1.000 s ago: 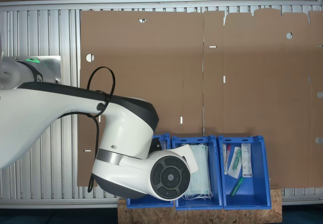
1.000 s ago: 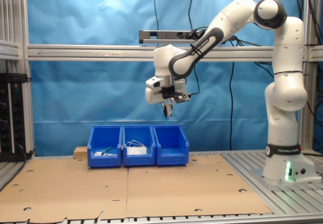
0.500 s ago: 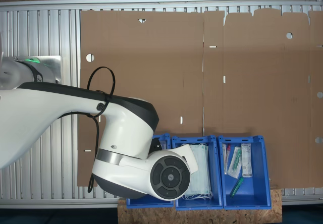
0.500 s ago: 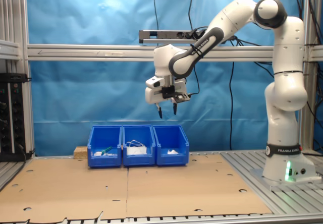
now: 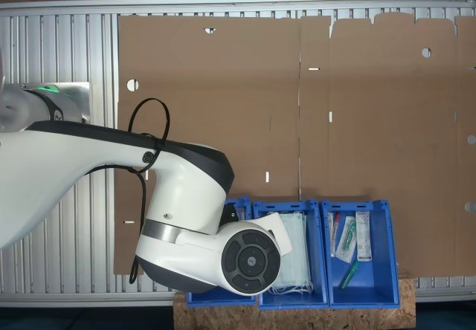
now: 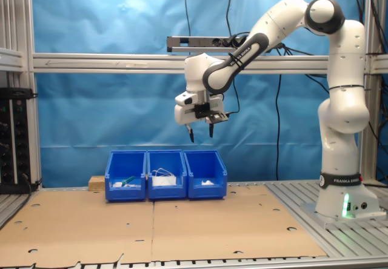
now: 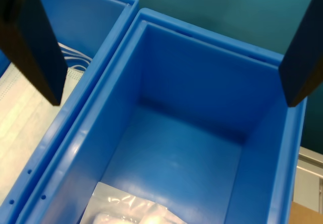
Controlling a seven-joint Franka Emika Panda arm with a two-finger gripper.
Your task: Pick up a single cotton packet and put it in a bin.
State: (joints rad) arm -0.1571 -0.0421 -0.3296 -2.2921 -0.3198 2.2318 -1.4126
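1. Second exterior view: gripper (image 6: 200, 135) high above bin (image 6: 206, 177) — jaws spread, empty.
2. Wrist view: cotton packet (image 7: 132, 212) flat on bin floor — well below dark fingers (image 7: 34, 42).

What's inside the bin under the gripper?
The bin holds one white packet on its floor, cut off by the wrist view's edge; any print is unreadable. The open gripper hangs above it.
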